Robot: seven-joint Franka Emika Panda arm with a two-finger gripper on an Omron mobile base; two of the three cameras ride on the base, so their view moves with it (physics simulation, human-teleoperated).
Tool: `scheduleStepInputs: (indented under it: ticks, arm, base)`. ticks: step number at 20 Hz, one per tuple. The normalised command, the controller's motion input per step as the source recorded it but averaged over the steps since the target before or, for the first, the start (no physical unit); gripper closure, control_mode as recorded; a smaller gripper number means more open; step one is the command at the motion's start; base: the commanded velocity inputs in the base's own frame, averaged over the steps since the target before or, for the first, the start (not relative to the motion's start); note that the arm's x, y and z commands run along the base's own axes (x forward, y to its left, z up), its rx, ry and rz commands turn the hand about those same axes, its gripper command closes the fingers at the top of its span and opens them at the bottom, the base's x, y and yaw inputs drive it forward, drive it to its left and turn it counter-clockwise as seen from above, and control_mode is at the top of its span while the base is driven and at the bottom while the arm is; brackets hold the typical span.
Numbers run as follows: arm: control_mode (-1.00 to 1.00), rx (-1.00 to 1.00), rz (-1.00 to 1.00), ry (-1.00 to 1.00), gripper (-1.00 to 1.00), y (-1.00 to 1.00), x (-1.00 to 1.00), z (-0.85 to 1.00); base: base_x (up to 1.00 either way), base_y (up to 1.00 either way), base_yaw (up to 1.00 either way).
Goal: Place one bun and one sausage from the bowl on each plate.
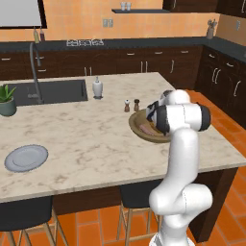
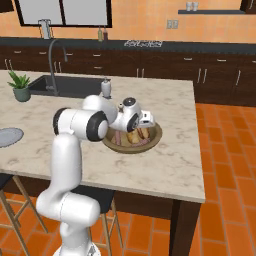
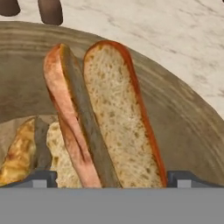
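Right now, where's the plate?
In the left base view the plate lies near the counter's front left edge, far left of the bowl, with the potted plant behind it.

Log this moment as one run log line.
phase: reaching into bowl | claw: open, over split bun | plate: bare

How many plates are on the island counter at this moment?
1. The plate lies near the counter's front left edge, far from the bowl; the right base view catches its edge at the left border. Another could lie beyond the frame.
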Motion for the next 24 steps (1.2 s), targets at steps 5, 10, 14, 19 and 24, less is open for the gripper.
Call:
scheduleStepInputs:
  ticks: [5,10,14,19,24]
  arm:
    - [-1.00,0.00,0.00,0.01,-1.00,-0.04,0.26,-0.29]
    - [-1.00,0.00,0.00,0.00,1.00,0.00,-0.02,-0.15]
    - [-1.00,0.00,0.00,-0.08,1.00,0.00,-0.58,0.36]
    - [-1.00,0.00,0.00,-0.07,1.00,0.10,-0.83,0.90]
    - [-1.00,0.00,0.00,-0.01,1.00,0.20,-0.97,0.76]
  base:
    - [0.00,0.00,0.00]
    - [0.00,0.00,0.00]
    - [0.00,0.00,0.00]
    - [0.00,0.00,0.00]
    - [0.00,0.00,0.00]
